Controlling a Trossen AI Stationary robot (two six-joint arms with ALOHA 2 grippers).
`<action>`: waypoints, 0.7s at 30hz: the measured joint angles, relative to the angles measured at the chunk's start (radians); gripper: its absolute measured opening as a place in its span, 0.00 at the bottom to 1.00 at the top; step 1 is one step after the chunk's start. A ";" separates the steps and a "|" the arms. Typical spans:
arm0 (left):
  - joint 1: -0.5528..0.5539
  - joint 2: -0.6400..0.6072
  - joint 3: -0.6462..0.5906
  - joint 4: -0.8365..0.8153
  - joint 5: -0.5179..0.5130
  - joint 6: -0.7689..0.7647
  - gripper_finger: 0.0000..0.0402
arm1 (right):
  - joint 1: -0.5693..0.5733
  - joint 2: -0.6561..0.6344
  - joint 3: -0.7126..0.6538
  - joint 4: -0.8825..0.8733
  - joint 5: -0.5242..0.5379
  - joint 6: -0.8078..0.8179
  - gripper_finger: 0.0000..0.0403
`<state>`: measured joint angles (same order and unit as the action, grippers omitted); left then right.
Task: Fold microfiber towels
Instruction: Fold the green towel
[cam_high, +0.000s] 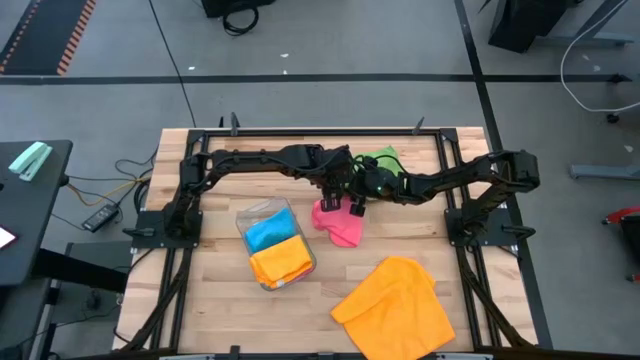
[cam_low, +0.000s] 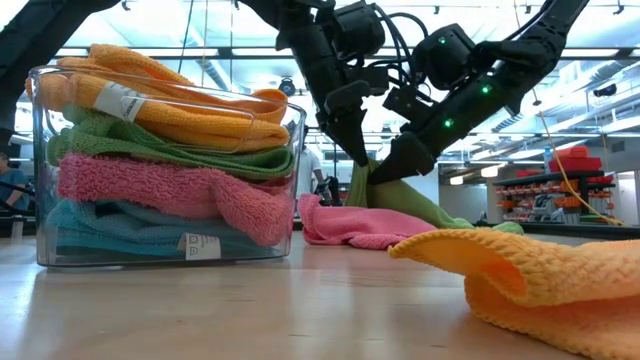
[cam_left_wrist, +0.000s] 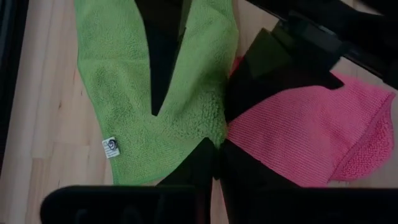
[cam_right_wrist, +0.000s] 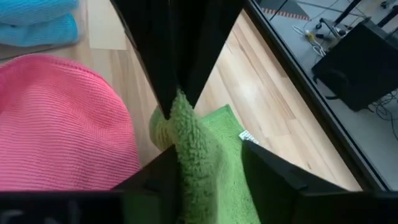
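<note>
An orange towel lies crumpled nearest the camera, at the near right of the surface. To its left stands a clear bin stacked with folded orange, green, pink and blue towels. Farther back, a pink towel lies in a heap, and just beyond it a green towel. My left end effector is pinched together on the green towel's edge. My right end effector has its fingers apart around the same cloth, beside the left one.
</note>
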<state>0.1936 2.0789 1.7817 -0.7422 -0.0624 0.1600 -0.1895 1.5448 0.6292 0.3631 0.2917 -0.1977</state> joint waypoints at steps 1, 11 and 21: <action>0.000 0.000 0.000 0.000 0.000 0.000 0.08 | 0.000 0.000 0.000 0.000 0.000 0.000 0.40; 0.000 0.000 0.000 0.007 0.002 -0.035 0.04 | 0.000 0.000 0.000 -0.011 -0.021 0.038 0.10; -0.001 -0.013 -0.024 -0.085 0.007 -0.124 0.42 | 0.000 0.000 0.000 -0.024 -0.021 0.131 0.09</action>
<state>0.1928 2.0663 1.7579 -0.8272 -0.0551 0.0365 -0.1894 1.5448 0.6289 0.3388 0.2710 -0.0668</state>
